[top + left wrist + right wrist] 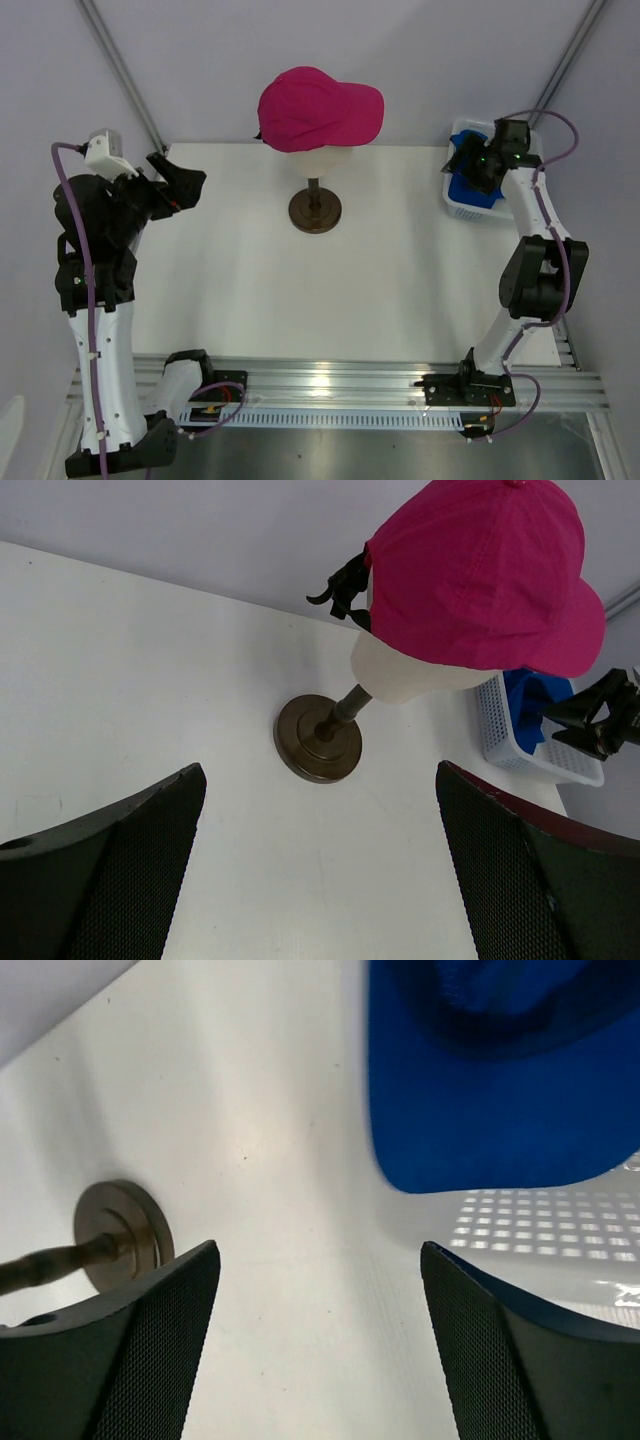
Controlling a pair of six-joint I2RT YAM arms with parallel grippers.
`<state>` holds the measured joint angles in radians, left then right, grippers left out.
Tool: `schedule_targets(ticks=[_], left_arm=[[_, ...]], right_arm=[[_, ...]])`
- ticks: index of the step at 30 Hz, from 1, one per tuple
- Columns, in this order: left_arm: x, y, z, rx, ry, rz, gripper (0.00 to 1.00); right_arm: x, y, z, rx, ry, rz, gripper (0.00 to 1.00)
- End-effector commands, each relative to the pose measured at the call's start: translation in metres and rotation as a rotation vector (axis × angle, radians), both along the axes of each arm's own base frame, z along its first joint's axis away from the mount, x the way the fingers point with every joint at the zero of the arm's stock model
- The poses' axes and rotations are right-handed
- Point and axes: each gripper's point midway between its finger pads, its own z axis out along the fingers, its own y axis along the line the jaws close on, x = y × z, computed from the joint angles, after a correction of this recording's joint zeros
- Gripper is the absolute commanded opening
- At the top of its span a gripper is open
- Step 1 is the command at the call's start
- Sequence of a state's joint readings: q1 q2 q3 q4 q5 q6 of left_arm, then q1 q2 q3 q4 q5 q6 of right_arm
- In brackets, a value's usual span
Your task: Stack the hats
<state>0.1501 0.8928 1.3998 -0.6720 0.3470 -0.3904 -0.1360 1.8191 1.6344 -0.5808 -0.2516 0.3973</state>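
The left gripper (318, 770) is held spread wide, with nothing between its fingers. Ahead of it and well apart, the pink cap (480, 575) is seated on the mannequin head (400, 675), which is carried on a dark stand (318, 738). The right gripper (320, 1250) is also seen with its jaws standing wide apart and nothing gripped. Just ahead of it, toward its right finger, the blue cap (500, 1090) is found lying in the white basket (540, 1230). No contact between the fingers and the blue cap is shown.
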Motion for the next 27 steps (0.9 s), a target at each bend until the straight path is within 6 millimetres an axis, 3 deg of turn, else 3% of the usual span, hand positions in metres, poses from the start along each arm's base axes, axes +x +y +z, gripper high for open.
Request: schedule_targets(ticks=[1, 4, 11, 15, 21, 27], left_arm=[[-0.004, -0.001, 0.001, 0.013, -0.010, -0.009, 1.00], [-0.003, -0.001, -0.001, 0.015, -0.006, -0.007, 0.99], [-0.003, 0.002, -0.002, 0.029, -0.001, 0.007, 1.00], [-0.001, 0.003, -0.003, 0.029, 0.002, 0.008, 1.00], [0.004, 0.004, -0.005, 0.025, 0.010, 0.012, 1.00], [0.009, 0.007, -0.008, 0.033, 0.020, 0.024, 0.99]], right_arm=[[-0.007, 0.017, 0.048, -0.223, -0.120, 0.009, 0.86], [-0.005, 0.032, 0.047, -0.358, -0.123, 0.021, 0.87], [0.002, 0.008, 0.026, -0.554, -0.032, -0.077, 0.82], [0.012, -0.005, 0.027, -0.541, -0.055, -0.141, 0.75], [0.034, -0.007, 0.038, -0.505, -0.126, -0.188, 0.66], [0.054, -0.013, 0.018, -0.527, -0.109, -0.228, 0.59]])
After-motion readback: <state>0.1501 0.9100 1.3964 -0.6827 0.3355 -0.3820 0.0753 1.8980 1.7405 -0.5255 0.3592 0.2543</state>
